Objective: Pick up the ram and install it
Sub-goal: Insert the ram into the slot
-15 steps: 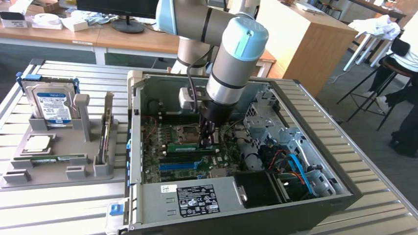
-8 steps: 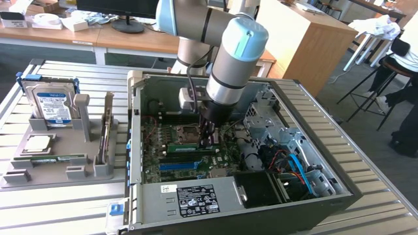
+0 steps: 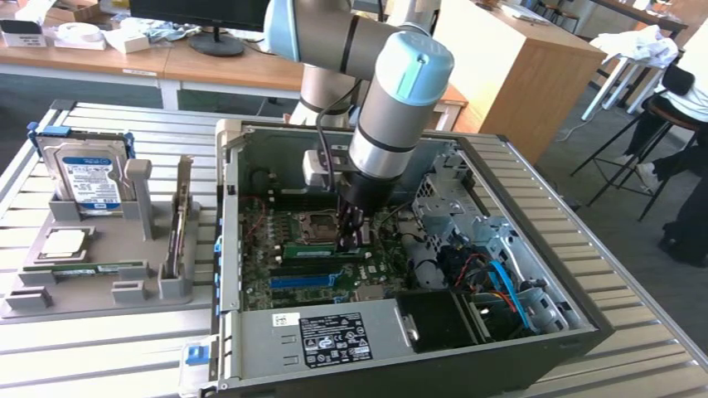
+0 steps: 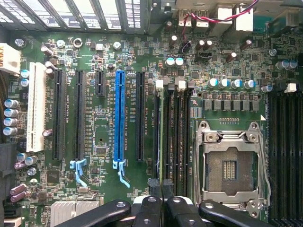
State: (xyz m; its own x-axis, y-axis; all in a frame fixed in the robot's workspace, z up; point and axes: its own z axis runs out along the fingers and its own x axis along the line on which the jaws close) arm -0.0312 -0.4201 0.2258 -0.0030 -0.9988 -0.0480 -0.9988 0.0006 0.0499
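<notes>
The ram (image 4: 161, 127) is a thin green stick seen edge-on, standing in a black memory slot beside the empty processor socket (image 4: 230, 163). My gripper (image 4: 162, 188) is shut on its near end, with the black fingertips (image 4: 152, 185) pressed against both faces. In the exterior view the gripper (image 3: 356, 240) reaches down into the open computer case (image 3: 553, 274), and the ram (image 3: 315, 249) shows as a green strip on the motherboard under it. A second, similar green stick (image 3: 83, 269) lies in the grey tray (image 3: 66, 298) at the exterior view's left.
Blue (image 4: 118, 118), black (image 4: 78, 116) and white (image 4: 37, 106) expansion slots run alongside the memory slots. The tray also holds a hard drive (image 3: 89, 170) and a silver processor chip (image 3: 65, 243). Cables (image 3: 498, 282) and a drive cage crowd the case's right side. A seated person (image 3: 681, 124) is at the far right.
</notes>
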